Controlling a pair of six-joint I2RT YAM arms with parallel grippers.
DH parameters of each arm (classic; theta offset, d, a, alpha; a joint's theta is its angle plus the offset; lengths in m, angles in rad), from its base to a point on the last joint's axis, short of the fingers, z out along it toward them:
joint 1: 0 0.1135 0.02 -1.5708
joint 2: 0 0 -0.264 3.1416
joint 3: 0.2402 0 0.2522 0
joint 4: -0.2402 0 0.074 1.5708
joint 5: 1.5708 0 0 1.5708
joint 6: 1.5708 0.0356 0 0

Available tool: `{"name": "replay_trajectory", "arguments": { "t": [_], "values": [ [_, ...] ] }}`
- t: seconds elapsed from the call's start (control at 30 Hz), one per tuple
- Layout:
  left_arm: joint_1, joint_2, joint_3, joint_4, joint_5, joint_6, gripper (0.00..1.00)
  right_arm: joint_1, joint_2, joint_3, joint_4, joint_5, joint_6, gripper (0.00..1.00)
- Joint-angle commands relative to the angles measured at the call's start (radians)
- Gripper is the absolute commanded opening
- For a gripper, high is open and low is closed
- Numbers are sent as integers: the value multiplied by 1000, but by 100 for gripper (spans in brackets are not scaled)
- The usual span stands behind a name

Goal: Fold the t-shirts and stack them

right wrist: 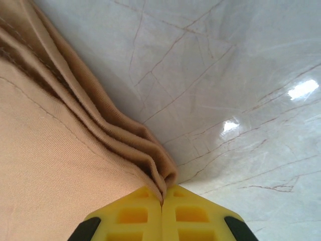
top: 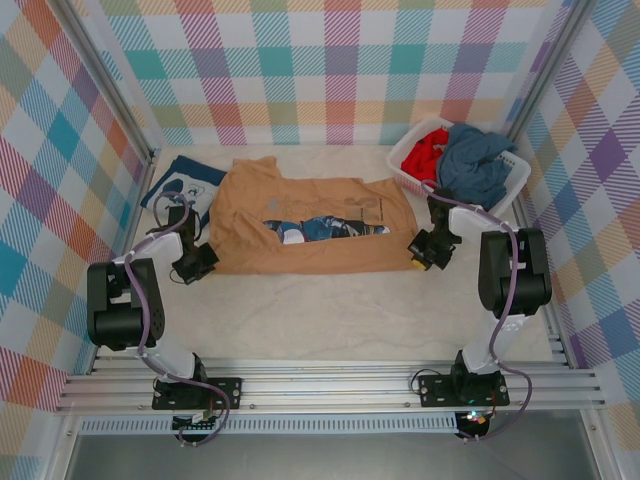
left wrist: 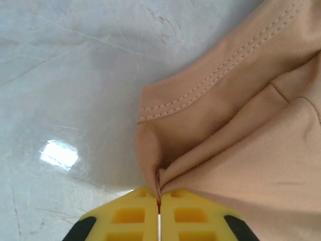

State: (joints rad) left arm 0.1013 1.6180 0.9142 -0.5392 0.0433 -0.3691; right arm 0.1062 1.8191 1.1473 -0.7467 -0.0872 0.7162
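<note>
Tan tee [top: 300,195] lies spread on the table [top: 330,320], just left of the white basket [top: 512,172], w/ a strip of its blue-and-white print showing mid-cloth. Overhead: L gripper [top: 212,260] sits at the tee's near corner farthest from the basket, and R gripper [top: 418,250] at the near corner just below the basket. Navy tee [top: 185,185] lies flat on the tan one's far side from the basket. Red tee [top: 428,150] and grey-blue tee [top: 478,162] are heaped inside the basket.

L wrist cam: L gripper [left wrist: 159,198] is clamped, its yellow pads [left wrist: 130,216] meeting on a pinch of the tan tee [left wrist: 241,150] by the stitched hem. It looks like a thin bite, so it could slip.

R wrist cam: R gripper [right wrist: 162,198] is likewise closed on the tan tee [right wrist: 60,165], holding several stacked layers at the corner.

Step, I reckon: carry the near edge over for a fold. To do it well:
- Lift both corners together, at the same height.
- Keep the edge taut btwn the arms w/o stretching it.
- Move slow & parallel, and lay the cloth down before letting go.
- Watch the L side esp., and keep the R arm off the basket.
</note>
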Motion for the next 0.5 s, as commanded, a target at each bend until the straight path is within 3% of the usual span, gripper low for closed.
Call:
{"name": "replay_trajectory", "arguments": {
  "t": [0.0, 0.13, 0.33, 0.47],
  "values": [
    [6, -47, 22, -19, -56, 32, 0, 3, 8, 17, -44, 47, -19, 0],
    [5, -80, 17, -52, -63, 31, 0, 3, -5, 19, -57, 61, -19, 0],
    [1, -145, -14, -84, 31, 21, 0, 4, -60, -14, -62, 50, -9, 0],
    [-9, -197, -19, -157, 8, 3, 0, 6, -107, -48, -103, 56, 8, 0]
  ]
}}
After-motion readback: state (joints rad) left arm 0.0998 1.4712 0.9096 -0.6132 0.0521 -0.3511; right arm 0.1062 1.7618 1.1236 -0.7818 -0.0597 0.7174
